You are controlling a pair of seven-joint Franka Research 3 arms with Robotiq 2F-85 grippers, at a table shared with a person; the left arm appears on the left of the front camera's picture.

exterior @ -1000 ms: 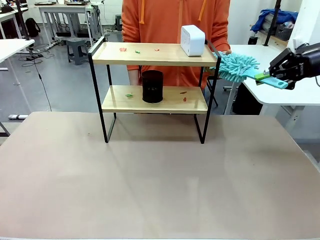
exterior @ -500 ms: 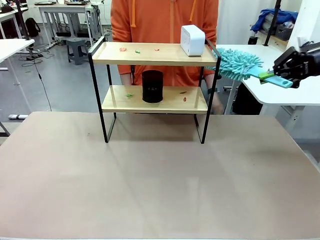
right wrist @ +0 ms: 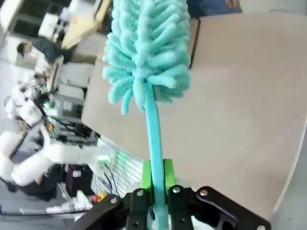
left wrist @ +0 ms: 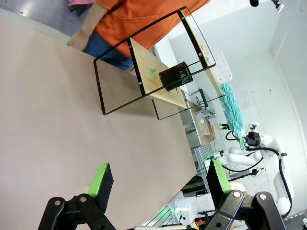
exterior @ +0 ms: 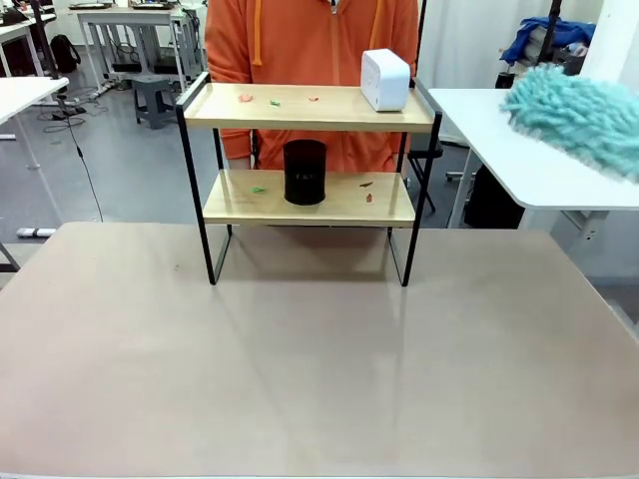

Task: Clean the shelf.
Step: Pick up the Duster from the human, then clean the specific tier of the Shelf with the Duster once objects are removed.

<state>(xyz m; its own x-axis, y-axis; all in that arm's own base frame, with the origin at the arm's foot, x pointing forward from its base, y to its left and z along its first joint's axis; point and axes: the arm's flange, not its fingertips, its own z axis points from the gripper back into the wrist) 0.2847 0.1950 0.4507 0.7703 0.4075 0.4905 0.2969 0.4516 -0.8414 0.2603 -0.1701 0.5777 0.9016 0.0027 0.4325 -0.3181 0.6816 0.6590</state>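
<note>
1. Shelf (exterior: 319, 112): upright on far half of bench (exterior: 300, 359), roughly centred. Person in orange top (exterior: 310, 40) stands directly behind it.
2. Load on shelf:
   - White box (exterior: 384, 80) on top board, R end.
   - Black pot (exterior: 305, 172) on lower board, near centre.
   - Small red/green scraps (exterior: 245, 98) on top board, L half. More on lower board, either side of pot.
3. R jaws: clamped tight on teal handle (right wrist: 153, 129) of duster (right wrist: 146, 52), green pads (right wrist: 146, 175) on both sides (R wrist view). In front view the fluffy head sits at pic's R edge, blurred, well apart from shelf, no contact.
4. L jaws: spread wide, nothing between pads (left wrist: 101, 178). They hang above bench, well apart from shelf.
5. Assessment: step in hand looks like moving duster away from shelf. No board wiped yet, since scraps lie undisturbed. Task at early stage.
6. Recs for wiping:
   - Enter over the open front edge of top board, not over raised end rail, as the head could snag there.
   - Lay head flat and use light pressure. Frame looks thin and may slide or tip if pushed.
   - Sweep in one direction, L end toward front edge, so scraps drop onto bench rather than toward person.
   - Stop short of box. Knocking it off is the main risk on top.
   - Lower tier is tighter. Handle should go in near-level and work round pot.
</note>
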